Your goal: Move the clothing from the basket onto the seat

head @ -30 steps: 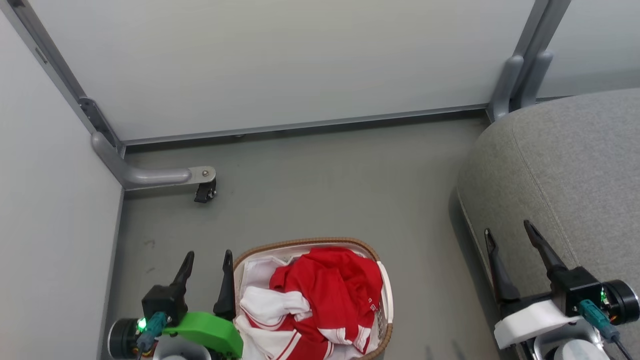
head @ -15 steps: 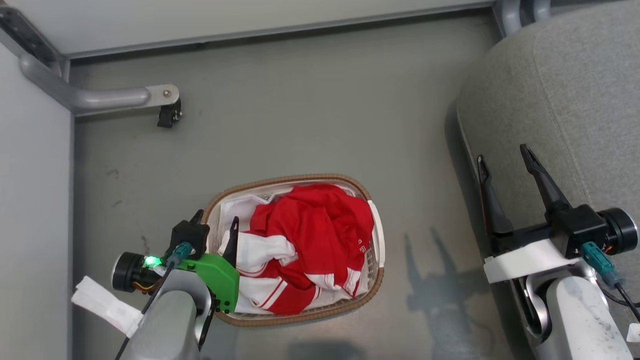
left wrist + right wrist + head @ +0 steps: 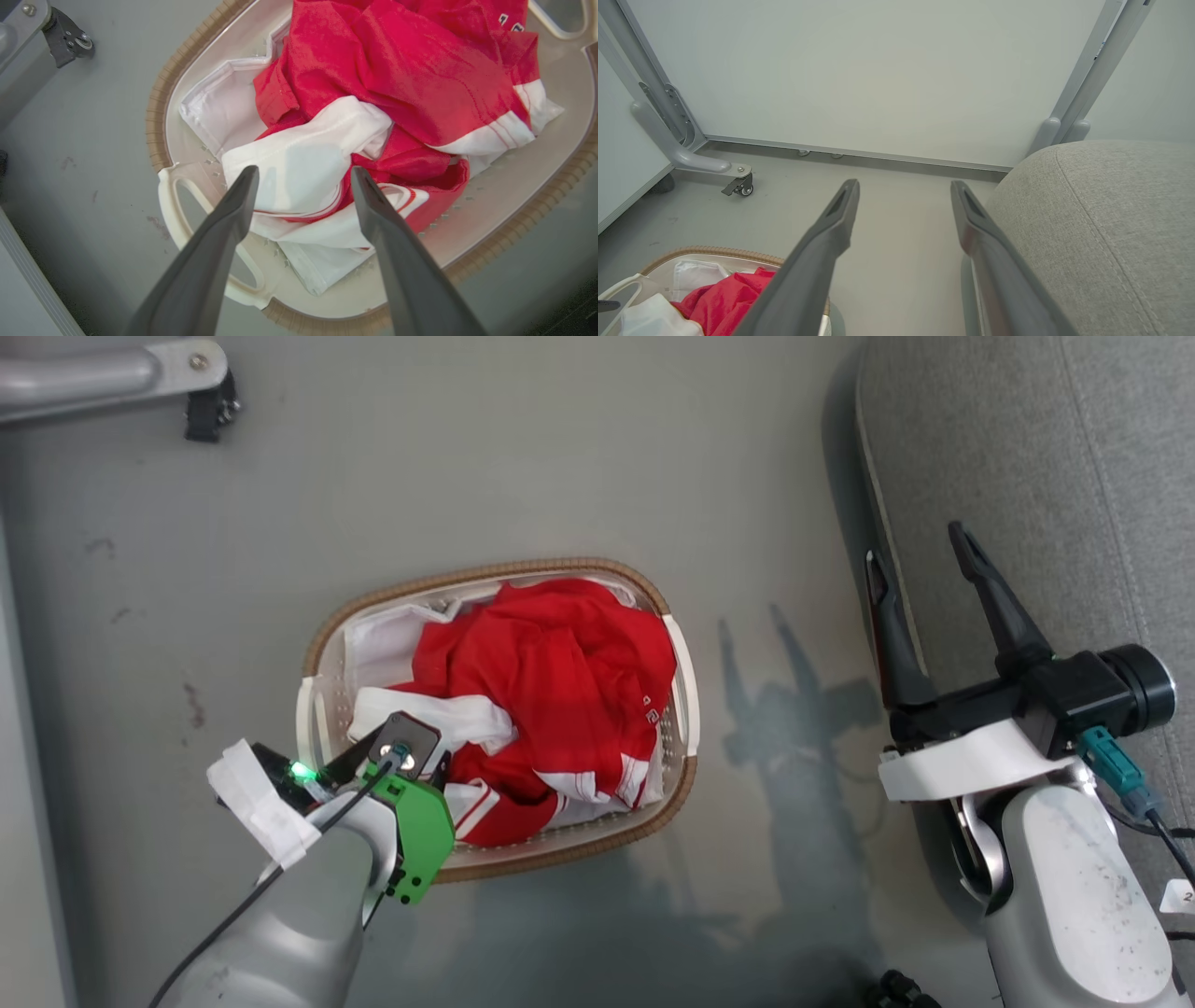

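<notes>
The clothing (image 3: 551, 672) is heaped, crumpled, inside the basket (image 3: 467, 574), mostly toward its right end; a white sheet (image 3: 373, 644) is seen at its left end. The basket's long axis is laid left to right on the floor (image 3: 560, 448), beside the seat (image 3: 1027, 457). The left gripper (image 3: 301, 170) is spread over the basket's left end, empty. The right gripper (image 3: 915, 546) is spread, empty, at the seat's left edge.

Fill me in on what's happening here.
The robot is about to unload laundry. Its left gripper is open above the basket, fingers aimed at a white fold of the red and white clothing. Nothing is gripped yet. The right gripper hangs open and empty by the edge of the seat. All the clothing in view lies in the basket.
</notes>
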Available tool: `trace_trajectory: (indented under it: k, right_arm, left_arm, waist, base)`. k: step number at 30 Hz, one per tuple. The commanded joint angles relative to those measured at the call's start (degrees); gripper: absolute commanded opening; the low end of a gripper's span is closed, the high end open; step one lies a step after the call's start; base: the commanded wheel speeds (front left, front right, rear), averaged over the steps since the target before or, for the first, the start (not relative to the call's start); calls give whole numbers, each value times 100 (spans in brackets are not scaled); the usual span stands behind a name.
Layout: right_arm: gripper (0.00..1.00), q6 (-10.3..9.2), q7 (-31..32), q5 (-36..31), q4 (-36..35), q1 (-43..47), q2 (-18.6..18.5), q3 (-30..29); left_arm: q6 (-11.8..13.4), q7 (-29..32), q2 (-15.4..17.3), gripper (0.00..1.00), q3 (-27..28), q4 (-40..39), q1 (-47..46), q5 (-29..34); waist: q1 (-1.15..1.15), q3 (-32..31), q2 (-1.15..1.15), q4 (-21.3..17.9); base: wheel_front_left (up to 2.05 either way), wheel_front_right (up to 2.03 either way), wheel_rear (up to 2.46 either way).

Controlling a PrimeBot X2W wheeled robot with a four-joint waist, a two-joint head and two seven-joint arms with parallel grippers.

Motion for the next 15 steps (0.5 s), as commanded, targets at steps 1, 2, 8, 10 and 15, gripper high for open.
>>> trace_trajectory:
  k: [1,2,8,10,15]
  right_arm:
    - [100,-4,-30,48,-29,-132,-19,28]
    - [100,-4,-30,71,-31,-168,-20,48]
    - [100,-4,-30,179,-42,-384,-20,129]
    - [100,-4,-30,219,-42,-433,-20,141]
    - [100,-4,-30,295,-63,-513,-18,205]
  left_arm:
    - [-10,27,75,100,-78,61,-193,5]
    - [-11,63,80,100,-144,111,-243,-26]
    - [-2,339,236,100,-567,306,-534,-111]
    - [-2,411,311,100,-674,338,-612,-144]
    - [-2,441,512,100,-870,394,-812,-173]
  waist:
    - [-1,453,0,-232]
    - [-1,516,0,-259]
    - [-1,850,0,-420]
    - [-1,939,0,-471]
    - [-1,1128,0,-571]
  base:
    - [0,0,0]
    - [0,0,0]
    - [0,0,0]
    - [0,0,0]
    - [0,0,0]
